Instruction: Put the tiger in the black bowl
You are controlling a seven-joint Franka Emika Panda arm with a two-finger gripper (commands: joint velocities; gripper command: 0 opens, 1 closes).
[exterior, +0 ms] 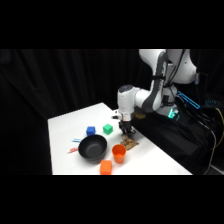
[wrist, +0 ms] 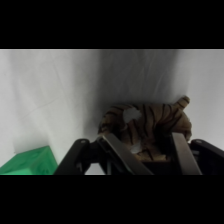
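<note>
Taking the round glossy black bowl (exterior: 92, 148) as the landmark, the nearest thing to the camera in the side view is a small orange cube (exterior: 105, 167), just in front of the bowl and to its right. Beside the bowl's right rim stands an orange plastic cup (exterior: 119, 153). Right of the bowl and just beyond the cup lies the small brown-tan striped toy tiger (exterior: 131, 143), flat on the white table (exterior: 65, 125), well outside the bowl. The white arm's claw (exterior: 127, 134) is down over the tiger; in the wrist view its two grey fingers (wrist: 184, 154) stand spread, one on each side of the tiger's (wrist: 146, 125) body, not yet closed on it. Behind the bowl sit a blue cube (exterior: 90, 131) and a green cube (exterior: 108, 129), the green one further right.
</note>
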